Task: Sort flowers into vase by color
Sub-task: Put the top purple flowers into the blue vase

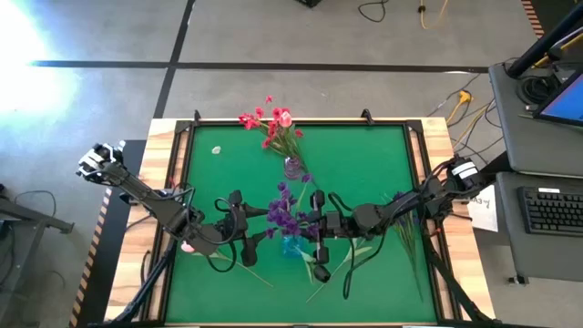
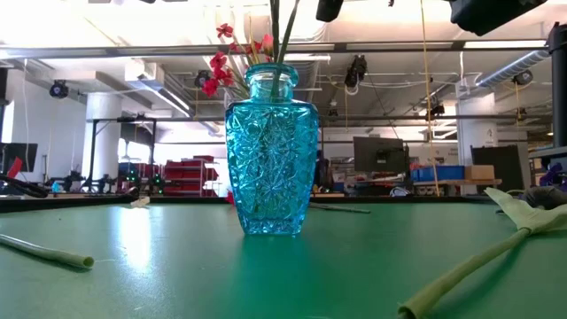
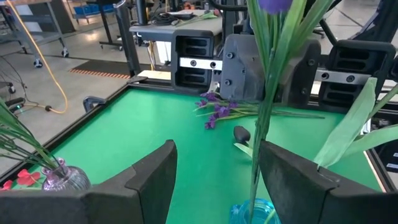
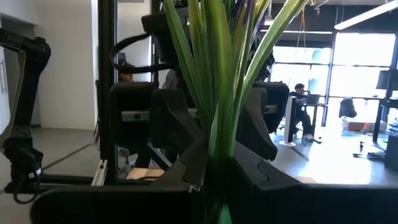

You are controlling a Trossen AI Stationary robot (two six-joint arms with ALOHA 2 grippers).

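Clearly, over the flat green felt table (image 1: 364, 182), the right gripper (image 1: 314, 221) is clamped on a bunch of purple flowers (image 1: 284, 211), its thin plastic stems standing upright directly above the ribbed blue glass vase (image 2: 269, 155). Just beside it, the left gripper (image 3: 214, 180) hangs with fingers apart, holding nothing.

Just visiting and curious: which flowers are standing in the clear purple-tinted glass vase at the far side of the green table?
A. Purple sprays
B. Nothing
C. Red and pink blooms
C: in the high view, the red and pink blooms rise on green stems from the clear purple-tinted glass vase.
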